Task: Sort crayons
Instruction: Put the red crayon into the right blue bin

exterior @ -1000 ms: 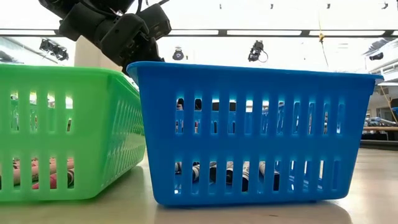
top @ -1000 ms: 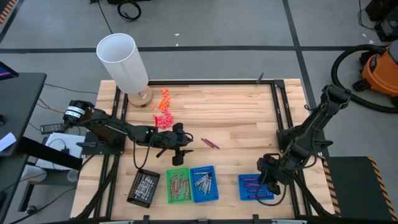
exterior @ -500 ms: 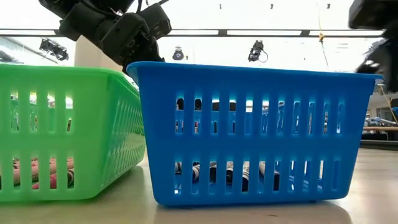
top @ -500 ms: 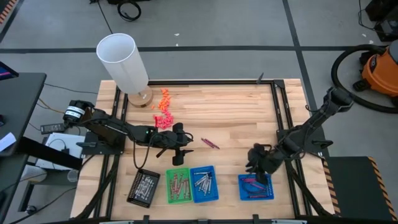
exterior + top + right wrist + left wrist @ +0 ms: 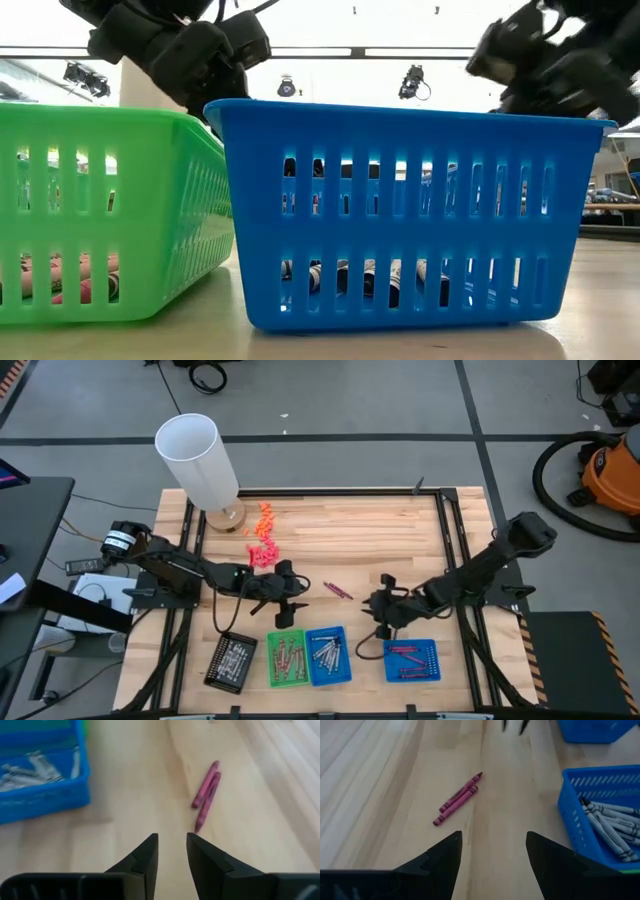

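Note:
Two magenta-pink crayons (image 5: 337, 590) lie side by side on the bare wood between my grippers, and both wrist views show them: crayons (image 5: 457, 799), crayons (image 5: 206, 795). My left gripper (image 5: 298, 596) stands open just left of them, nothing between its fingers (image 5: 495, 850). My right gripper (image 5: 372, 608) hovers to their right, pointing at them, its fingers (image 5: 172, 845) a narrow gap apart and empty. Silver-grey crayons fill the middle blue tray (image 5: 328, 656), red-brown ones the green tray (image 5: 286, 658), and magenta ones the right blue tray (image 5: 412, 660).
A black tray (image 5: 231, 660) sits at the near left. Chunky orange and pink bits (image 5: 262, 535) lie at the far left beside a white cylinder (image 5: 200, 460) on a wooden base. The low view shows the walls of the green tray (image 5: 100, 210) and blue tray (image 5: 400, 210).
My right gripper has swung from above the right blue tray toward the table's left and a little down, turning as it went, and now faces the two magenta crayons on the wood. My left gripper has kept still.

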Motion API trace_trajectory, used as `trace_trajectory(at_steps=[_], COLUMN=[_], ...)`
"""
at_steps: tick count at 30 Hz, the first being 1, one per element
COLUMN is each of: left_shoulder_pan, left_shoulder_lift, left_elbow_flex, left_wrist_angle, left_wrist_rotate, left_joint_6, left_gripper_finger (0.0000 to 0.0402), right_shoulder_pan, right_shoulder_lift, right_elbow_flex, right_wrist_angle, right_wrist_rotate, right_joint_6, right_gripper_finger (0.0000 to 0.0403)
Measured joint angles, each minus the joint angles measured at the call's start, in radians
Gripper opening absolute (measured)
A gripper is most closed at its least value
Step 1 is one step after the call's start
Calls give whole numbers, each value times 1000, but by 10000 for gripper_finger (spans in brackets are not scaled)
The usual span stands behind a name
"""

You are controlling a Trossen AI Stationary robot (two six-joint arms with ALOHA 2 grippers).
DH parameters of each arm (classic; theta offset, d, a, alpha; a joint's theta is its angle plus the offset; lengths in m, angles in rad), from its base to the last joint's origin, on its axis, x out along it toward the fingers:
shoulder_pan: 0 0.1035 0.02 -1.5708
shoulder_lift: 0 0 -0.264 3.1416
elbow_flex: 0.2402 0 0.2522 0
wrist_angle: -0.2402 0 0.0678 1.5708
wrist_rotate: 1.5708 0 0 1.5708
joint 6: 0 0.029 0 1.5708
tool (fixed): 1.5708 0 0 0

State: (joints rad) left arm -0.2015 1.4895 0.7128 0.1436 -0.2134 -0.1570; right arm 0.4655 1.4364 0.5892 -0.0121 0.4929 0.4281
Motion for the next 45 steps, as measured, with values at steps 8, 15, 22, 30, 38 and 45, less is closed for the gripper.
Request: trace_trajectory(at_steps=[8,15,22,30,38,45], left_shoulder_pan=[-13,-12,-12,-12,-12,-14], left_shoulder_lift=[0,0,0,0,0,0], left_elbow_flex=[0,0,0,0,0,0], left_wrist_angle=[-53,-51,-52,-67,-73,-81], left_wrist_rotate=[-2,-2,-2,-2,-2,0], left_joint_6=[0,1,2,3,6,-11], left_gripper_finger=[231,231,231,231,231,231], right_shoulder_pan=[-112,-211,-270,-315,-323,-323], right_shoulder_lift=[155,276,358,366,382,382], right_elbow_flex=[0,25,94,95,99,98], right_wrist_angle=[206,342,348,339,308,298], right_wrist_rotate=[18,31,11,-64,-73,-80], right_joint_6=[-122,-202,-222,-202,-129,-108], right_gripper_finger=[132,164,184,183,182,143])
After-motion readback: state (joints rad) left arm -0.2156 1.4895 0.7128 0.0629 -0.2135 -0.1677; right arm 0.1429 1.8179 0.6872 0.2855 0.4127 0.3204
